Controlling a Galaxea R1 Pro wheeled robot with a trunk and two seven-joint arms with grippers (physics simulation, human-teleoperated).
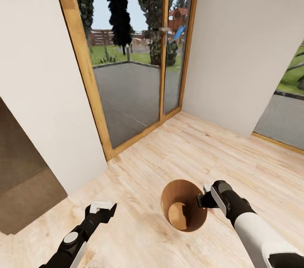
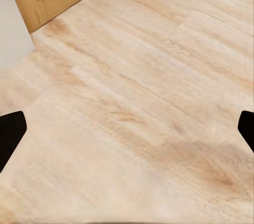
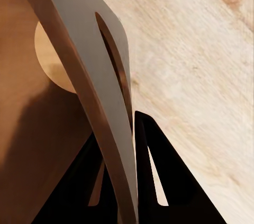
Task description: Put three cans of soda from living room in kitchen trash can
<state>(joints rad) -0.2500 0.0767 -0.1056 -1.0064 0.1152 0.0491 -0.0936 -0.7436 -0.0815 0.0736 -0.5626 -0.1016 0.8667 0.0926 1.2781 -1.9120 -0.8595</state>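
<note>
we are gripping the tash can rim with our right gripper; left gripper hanging spread, empty; no soda cans visible, delivery unfinished.

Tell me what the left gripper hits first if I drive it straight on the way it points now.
Most likely just the bare wooden floor. The left gripper is open and angled down at the planks, well apart from the trash can. How far off the floor lies is unclear.

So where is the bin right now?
In the head view the tash can hangs above the wooden floor, low and centre-right, its rim pinched by the right gripper.
</note>
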